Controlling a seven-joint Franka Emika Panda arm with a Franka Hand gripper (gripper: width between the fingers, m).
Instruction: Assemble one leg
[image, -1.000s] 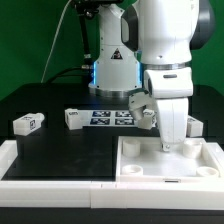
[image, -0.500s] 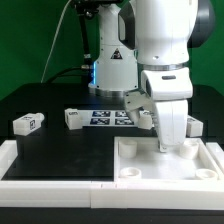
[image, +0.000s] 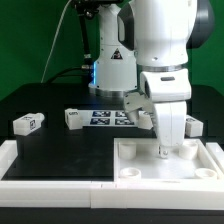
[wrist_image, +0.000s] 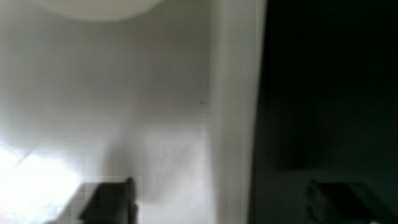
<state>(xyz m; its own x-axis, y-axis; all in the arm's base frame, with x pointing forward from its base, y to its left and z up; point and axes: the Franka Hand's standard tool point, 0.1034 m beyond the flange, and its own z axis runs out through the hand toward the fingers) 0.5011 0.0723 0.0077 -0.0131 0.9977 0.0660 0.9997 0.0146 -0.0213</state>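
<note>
— Item: gripper (image: 164, 150)?
— Mine; jaws spread, empty, low over the tray (image: 175, 182)
— Item: leg (image: 27, 123)?
— On the counter, exterior view's left, untouched. Step, I judge: tray positioning; next needs a square rim grip

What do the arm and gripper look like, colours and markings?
The arm is glossy white with rounded shells and a silver ring near the wrist. The gripper is white; its fingertips look dark in the wrist view. The base glows blue and carries a triangular sticker. Dark cables run behind.
</note>
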